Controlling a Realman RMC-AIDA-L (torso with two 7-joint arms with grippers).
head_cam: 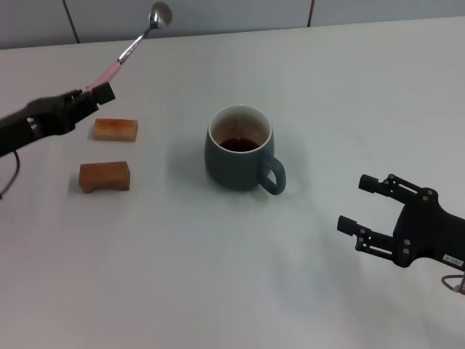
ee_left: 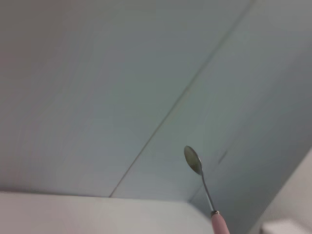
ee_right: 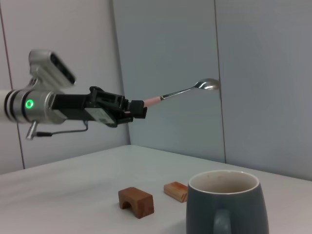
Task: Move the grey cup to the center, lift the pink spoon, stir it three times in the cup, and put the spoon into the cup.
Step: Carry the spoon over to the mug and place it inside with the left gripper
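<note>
Left hand was up in the air over the far left side of the tabletop, clamped on the pink end of the spoon. From there the spoon angled up and away, with its silver bowl at the top, well clear of everything below. Seen from the right wrist, the same hand sat high above the two wooden blocks, spoon pointing out toward the wall panels. In the left wrist view only the spoon showed, against the wall.

Right hand hovered low on the right side, fingers spread wide, holding nothing.

Around the middle of the tabletop stood the grey cup, upright, with its handle toward the right hand and dark liquid at the bottom. Both blocks lay to the cup's left, below the left hand.
</note>
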